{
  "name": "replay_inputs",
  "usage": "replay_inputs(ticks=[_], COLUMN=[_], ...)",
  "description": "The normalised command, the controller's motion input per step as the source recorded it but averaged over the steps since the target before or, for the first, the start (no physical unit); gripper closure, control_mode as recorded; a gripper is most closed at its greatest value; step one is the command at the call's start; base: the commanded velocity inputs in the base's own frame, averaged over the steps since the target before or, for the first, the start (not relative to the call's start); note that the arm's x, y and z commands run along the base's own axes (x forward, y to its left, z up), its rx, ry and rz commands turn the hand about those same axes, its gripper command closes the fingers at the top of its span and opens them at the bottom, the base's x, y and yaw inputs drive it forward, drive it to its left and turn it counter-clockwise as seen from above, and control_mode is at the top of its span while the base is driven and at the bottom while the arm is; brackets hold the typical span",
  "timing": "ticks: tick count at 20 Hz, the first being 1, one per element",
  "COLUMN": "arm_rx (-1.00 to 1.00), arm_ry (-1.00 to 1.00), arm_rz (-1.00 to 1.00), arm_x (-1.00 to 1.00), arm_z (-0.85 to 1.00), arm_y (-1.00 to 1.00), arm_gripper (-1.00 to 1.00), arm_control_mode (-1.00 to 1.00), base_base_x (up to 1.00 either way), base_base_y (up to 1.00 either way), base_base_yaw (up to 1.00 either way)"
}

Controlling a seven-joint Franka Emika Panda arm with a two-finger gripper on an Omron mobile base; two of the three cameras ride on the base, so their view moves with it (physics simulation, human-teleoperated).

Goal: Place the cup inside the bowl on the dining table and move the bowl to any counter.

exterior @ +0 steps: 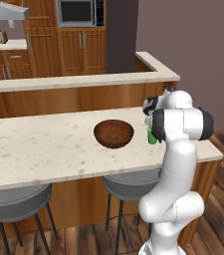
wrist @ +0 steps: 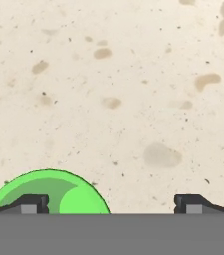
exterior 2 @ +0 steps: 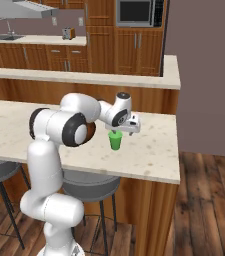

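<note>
Fingers [wrist: 34, 203] spread wide over upright cup [exterior 2: 115, 139], its mouth upward.

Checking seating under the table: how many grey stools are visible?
2: one stool under the dining table's left part, another stool below the bowl. More may be hidden.

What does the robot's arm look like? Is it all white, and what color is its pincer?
The arm is smooth, rounded and glossy white, like fat tubes joined together. Its joints have dark, nearly black rings, seen clearly at the elbow. The pincer sits on a white hand, and its two small fingertips are dark with grey pads. No cables show.
</note>
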Motion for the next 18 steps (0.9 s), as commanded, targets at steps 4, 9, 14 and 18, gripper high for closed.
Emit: replay_inputs(ticks=[4,9,14,18], arm_rx=[0.00,0.00,0.00,0.00], arm_ry=[0.00,0.00,0.00,0.00], arm_rz=[0.00,0.00,0.00,0.00], arm_x=[0.09,0.04,0.02,0.00], arm_z=[-0.13,-0.13,-0.13,-0.11], arm_y=[0.00,0.00,0.00,0.00], arm_gripper=[-1.00,-1.00,-1.00,-1.00], arm_control_mode=[-1.00,-1.00,-1.00,-1.00], base_base_x=[0.00,0.00,0.00,0.00], base_base_y=[0.00,0.00,0.00,0.00], base_base_yaw=[0.00,0.00,0.00,0.00])
